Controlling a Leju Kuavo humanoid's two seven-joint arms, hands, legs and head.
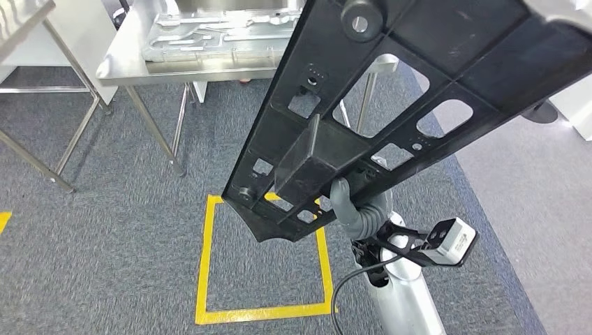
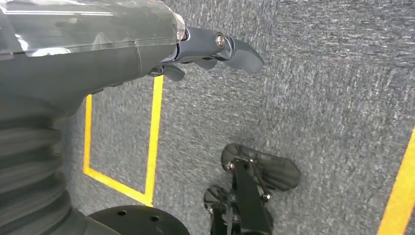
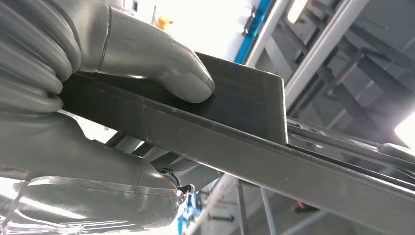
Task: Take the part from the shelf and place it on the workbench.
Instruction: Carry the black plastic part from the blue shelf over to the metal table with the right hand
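A long black plastic part (image 1: 391, 91) with cut-outs and a box-shaped boss runs slanting across the head view, high above the carpet. My right hand (image 1: 352, 206) grips its lower end from underneath. In the right wrist view the grey thumb (image 3: 161, 68) presses flat on the part's dark face (image 3: 244, 142), with the fingers wrapped under its edge. The steel workbench (image 1: 174, 70) stands ahead at the upper left, apart from the part. My left hand (image 2: 210, 51) hangs over the carpet, fingers loosely apart and holding nothing.
A pressed silver metal panel (image 1: 209, 35) lies on the workbench. A second steel table (image 1: 28, 24) stands at the far left, its legs on the grey carpet. A yellow taped square (image 1: 265, 310) marks the floor below the part. White furniture (image 1: 576, 105) stands at the right.
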